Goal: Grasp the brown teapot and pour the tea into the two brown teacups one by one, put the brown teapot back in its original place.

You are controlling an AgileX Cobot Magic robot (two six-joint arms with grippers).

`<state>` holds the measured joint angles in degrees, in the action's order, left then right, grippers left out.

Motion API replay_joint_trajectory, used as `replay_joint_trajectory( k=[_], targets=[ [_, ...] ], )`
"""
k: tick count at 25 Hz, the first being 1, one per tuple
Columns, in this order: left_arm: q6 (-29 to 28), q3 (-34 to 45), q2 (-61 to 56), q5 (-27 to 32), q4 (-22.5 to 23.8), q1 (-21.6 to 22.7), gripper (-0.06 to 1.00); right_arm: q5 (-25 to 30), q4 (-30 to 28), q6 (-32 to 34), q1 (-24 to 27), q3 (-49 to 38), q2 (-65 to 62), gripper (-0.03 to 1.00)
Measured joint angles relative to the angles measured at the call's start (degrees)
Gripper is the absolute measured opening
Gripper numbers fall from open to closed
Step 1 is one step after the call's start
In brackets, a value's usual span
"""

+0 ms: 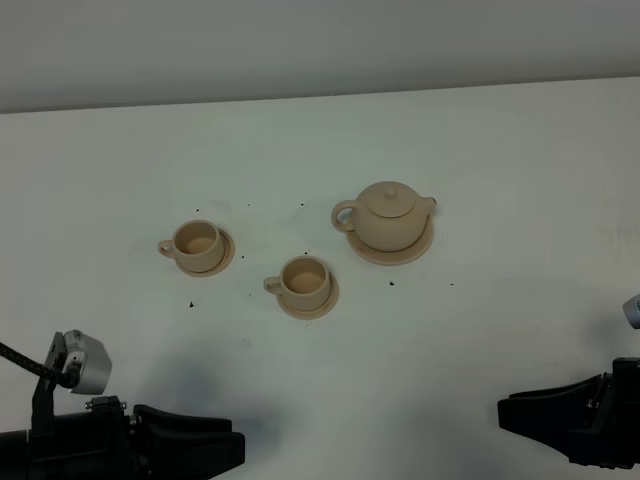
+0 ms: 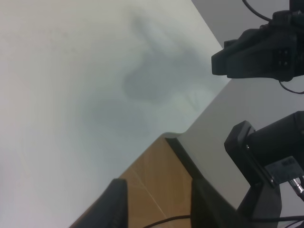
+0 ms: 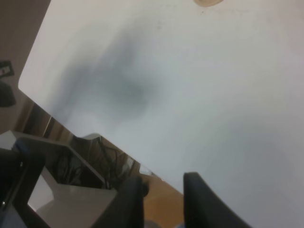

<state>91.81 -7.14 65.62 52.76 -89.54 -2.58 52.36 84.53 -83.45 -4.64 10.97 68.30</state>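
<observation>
From the high camera, the squat round beige-tan ceramic teapot (image 1: 388,215) with its knobbed lid stands right of the frame's centre. It rests on a flat wide saucer (image 1: 385,256) of the same glaze, which I judge to be the place it must return to. Its loop handle points to the left of the frame and its short spout to the right. The two small beige-tan ceramic teacups stand upright on their own little saucers, one (image 1: 197,243) left of centre and the other (image 1: 305,282) lower and nearer the middle. Their mouths are open and both are near the pot, so pouring should need only a short carry. The black left gripper (image 1: 238,450) sits at the lower left edge above the white table (image 1: 500,330), and the black right gripper (image 1: 503,412) sits at the lower right. Both are well apart from the crockery, so the task looks not yet begun. In the left wrist view the fingers (image 2: 116,204) stand parted over the table's edge, with nothing between them. In the right wrist view the fingers (image 3: 202,199) are likewise parted and hold nothing. A beige sliver (image 3: 207,2) shows at the frame's border, and I cannot tell which dish it belongs to.
</observation>
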Motion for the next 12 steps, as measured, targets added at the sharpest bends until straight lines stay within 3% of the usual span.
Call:
replay_joint_trajectory(
  k=[12],
  targets=[
    [0.07,-1.55,0.0,0.17,-1.94,0.0,0.37,0.0,0.99,-1.09,0.0,0.5,0.0,0.24]
  ],
)
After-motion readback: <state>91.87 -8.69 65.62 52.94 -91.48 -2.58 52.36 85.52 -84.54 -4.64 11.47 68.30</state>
